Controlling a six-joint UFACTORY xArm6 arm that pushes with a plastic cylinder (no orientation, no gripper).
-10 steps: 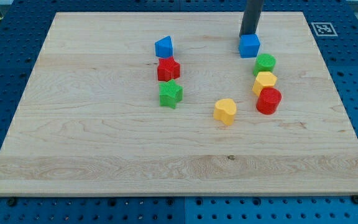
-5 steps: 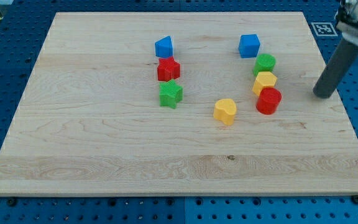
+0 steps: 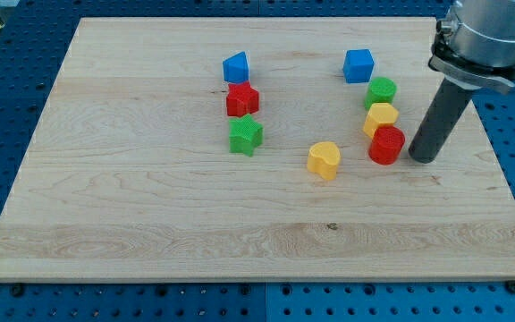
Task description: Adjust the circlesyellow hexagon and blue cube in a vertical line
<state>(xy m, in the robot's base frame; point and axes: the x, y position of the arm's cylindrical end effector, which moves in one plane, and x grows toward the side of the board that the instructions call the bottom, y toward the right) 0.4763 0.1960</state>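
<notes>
Eight small blocks lie on the wooden desk (image 3: pixel 150 215). No jaws exist on this arm; my tip (image 3: pixel 421 160) stands just right of the red cylinder (image 3: pixel 386 145). Above it are the yellow hexagon (image 3: pixel 381 118), green cylinder (image 3: pixel 382 90) and blue cube (image 3: pixel 358 65), the cube slightly left.

My tip (image 3: pixel 421 159) beside red cylinder (image 3: pixel 386 145)

The arm comes in from the view's top right, its grey collar up at the frame edge, dark rod slanting down and leftward. My tip (image 3: pixel 421 159) sits on the worktop, right of centre.
</notes>
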